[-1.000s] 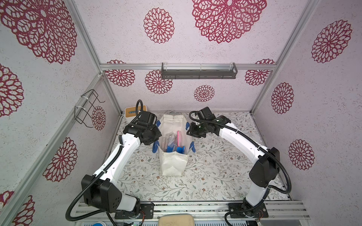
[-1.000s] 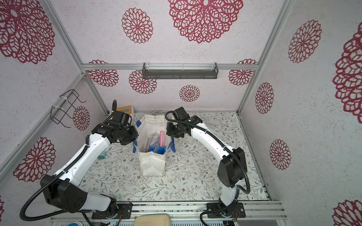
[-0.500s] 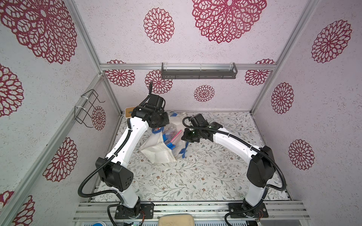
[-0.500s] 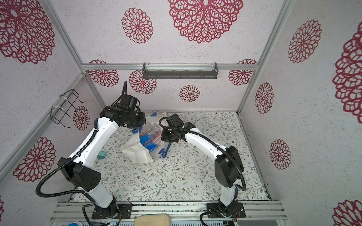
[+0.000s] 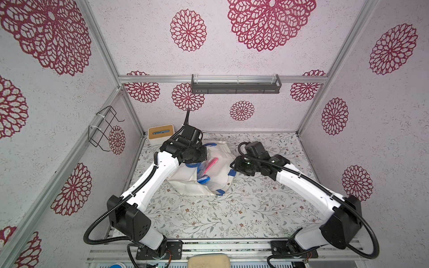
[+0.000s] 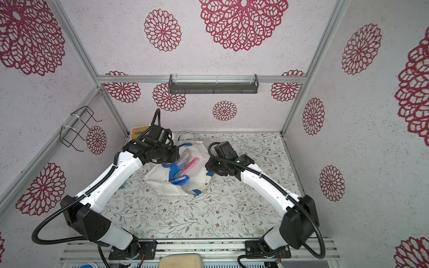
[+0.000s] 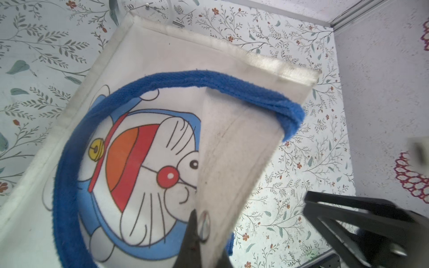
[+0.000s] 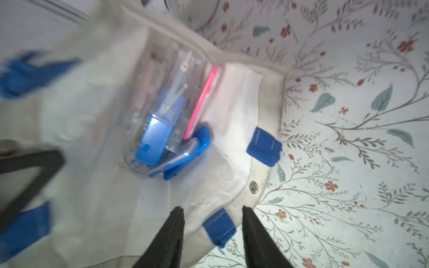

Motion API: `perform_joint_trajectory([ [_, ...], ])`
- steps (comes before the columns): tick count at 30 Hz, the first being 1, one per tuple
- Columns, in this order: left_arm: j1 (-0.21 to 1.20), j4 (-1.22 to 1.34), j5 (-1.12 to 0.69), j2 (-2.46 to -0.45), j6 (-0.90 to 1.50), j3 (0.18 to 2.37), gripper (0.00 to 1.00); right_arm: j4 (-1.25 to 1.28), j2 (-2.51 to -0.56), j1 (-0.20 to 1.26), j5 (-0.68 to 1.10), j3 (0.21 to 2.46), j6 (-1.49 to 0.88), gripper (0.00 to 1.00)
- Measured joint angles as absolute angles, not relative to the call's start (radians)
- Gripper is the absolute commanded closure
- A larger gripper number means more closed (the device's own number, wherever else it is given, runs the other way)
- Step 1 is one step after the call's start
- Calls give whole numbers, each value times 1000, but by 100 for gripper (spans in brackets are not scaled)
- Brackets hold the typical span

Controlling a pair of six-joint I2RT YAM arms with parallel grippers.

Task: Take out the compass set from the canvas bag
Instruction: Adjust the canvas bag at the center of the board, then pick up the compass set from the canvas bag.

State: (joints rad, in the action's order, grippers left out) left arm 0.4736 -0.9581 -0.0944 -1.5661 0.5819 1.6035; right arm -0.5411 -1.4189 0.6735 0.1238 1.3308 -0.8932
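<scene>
Mid-frame, the bag (image 5: 222,171) is clamped by the left gripper (image 7: 200,222); the right gripper (image 8: 211,210) is closing; the compass set (image 8: 162,111) is left inside.

Both top views look down from high at the front onto the whole table (image 5: 209,215) (almost the same picture). The wrist cameras sit close to the canvas bag (image 7: 151,58) — the left faces its printed side, the right its open mouth.

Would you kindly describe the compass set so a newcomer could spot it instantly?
On the floral table, find the slumped off-white canvas bag with blue tabs. In its open mouth lies the compass set: the only clear case, holding blue tools and a pink strip.
</scene>
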Motion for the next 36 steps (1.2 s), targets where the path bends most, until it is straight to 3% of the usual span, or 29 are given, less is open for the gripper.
perform_joint_trajectory([
  [3,474,-954,-100,-1566,591,1604,100,-501,-1391,694,128,1357,-948,70],
  [8,476,-955,-102,-1567,603,1604,100,-400,-1469,759,146,1355,-1074,71],
  [13,479,-955,-93,-1567,609,1604,100,-271,-1593,791,173,1304,-1237,65],
  [21,482,-951,-88,-1567,624,1604,100,-97,-1748,790,135,1229,-1492,63],
  [36,491,-945,-78,-1567,629,1604,100,-52,-2009,767,86,1432,-1597,55],
])
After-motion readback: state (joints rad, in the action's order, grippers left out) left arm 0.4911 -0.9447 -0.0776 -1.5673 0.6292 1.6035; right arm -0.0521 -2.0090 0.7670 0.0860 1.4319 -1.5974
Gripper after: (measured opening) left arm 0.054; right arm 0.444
